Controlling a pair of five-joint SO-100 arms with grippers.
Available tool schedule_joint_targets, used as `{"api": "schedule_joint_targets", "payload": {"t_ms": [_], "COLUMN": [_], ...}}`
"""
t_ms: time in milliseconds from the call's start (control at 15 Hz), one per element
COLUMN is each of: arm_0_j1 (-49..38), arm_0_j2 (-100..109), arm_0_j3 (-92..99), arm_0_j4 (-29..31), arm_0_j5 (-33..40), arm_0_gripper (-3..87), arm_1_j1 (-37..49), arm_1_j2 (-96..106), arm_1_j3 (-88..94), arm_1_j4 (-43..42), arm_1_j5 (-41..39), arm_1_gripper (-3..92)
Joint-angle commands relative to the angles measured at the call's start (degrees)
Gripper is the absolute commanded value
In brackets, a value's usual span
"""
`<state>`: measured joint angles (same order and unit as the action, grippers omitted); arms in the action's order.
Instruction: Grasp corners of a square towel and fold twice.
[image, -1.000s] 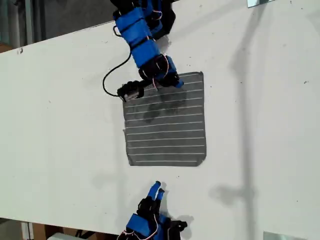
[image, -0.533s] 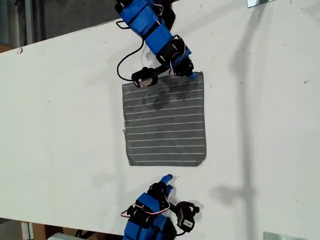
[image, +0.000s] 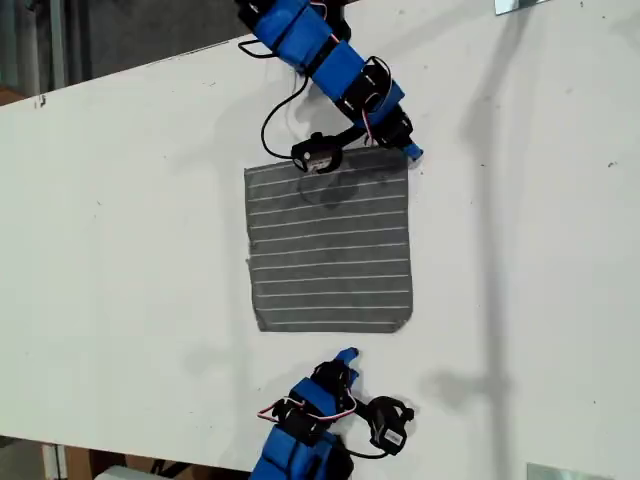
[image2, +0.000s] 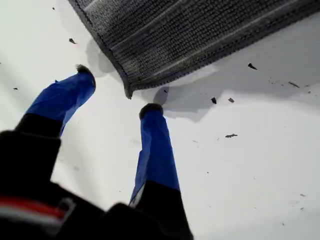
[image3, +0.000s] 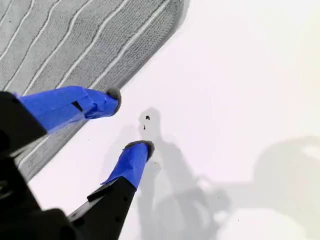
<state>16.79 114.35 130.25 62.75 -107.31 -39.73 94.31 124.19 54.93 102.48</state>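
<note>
Possibly my first pincer, spread, closes short of the towel corner, exterior view's 5 o'clock, nipping bare tabletop.

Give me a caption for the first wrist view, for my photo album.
Open blue gripper poised just short of a corner of the dark grey, white-striped towel lying on the white table.

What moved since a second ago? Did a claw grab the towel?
My second gripper slid along the towel's far edge, from its corner on the exterior view's left to the one on the right. My first gripper shifted right and a little closer to the near edge. Nothing was grabbed; both are open. The towel stayed flat.
</note>
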Motion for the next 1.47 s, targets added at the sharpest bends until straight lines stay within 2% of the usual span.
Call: {"api": "schedule_joint_targets", "payload": {"t_ms": [0,267,333,467,667,733,800,933,1000,1200,1400], "arm_0_j1": [0.62,0.53,0.53,0.62,0.88,1.49,1.93,1.49,0.70,-3.78,-3.25], "arm_0_j2": [-0.09,-1.05,-1.23,-2.55,-8.09,-12.30,-19.42,-38.06,-44.12,-51.94,-54.49], "arm_0_j3": [-2.99,-3.87,-3.78,-3.78,-5.45,-10.20,-20.57,-52.29,-63.02,-75.41,-76.55], "arm_0_j4": [-1.05,-0.88,-0.70,-0.62,0.35,3.43,10.55,30.41,33.05,32.08,30.59], "arm_0_j5": [0.35,0.97,0.88,0.62,-1.49,-2.55,-2.55,1.76,5.45,11.95,9.14], "arm_0_gripper": [17.3,17.1,17.1,17.1,17.1,17.3,17.8,19.2,19.3,19.4,19.5], "arm_1_j1": [2.90,6.77,7.21,7.38,6.94,6.59,6.77,8.35,9.23,11.34,12.22], "arm_1_j2": [0.18,0.35,0.18,-1.23,-2.37,-1.76,-1.41,-0.79,-0.18,0.44,0.97], "arm_1_j3": [-1.05,-1.67,-1.49,-1.05,-1.14,-1.14,-2.02,-4.13,-4.04,-2.72,-2.37], "arm_1_j4": [-0.79,-0.09,-0.79,-2.72,-3.25,-2.64,-0.18,4.83,5.10,5.27,5.36], "arm_1_j5": [-3.96,-8.53,-8.88,-8.96,-8.88,-8.53,-8.44,-9.49,-10.55,-13.62,-16.61], "arm_1_gripper": [24.5,23.8,19.1,0.2,-0.1,-0.1,-0.1,-0.1,-0.1,-0.1,-0.1]}}
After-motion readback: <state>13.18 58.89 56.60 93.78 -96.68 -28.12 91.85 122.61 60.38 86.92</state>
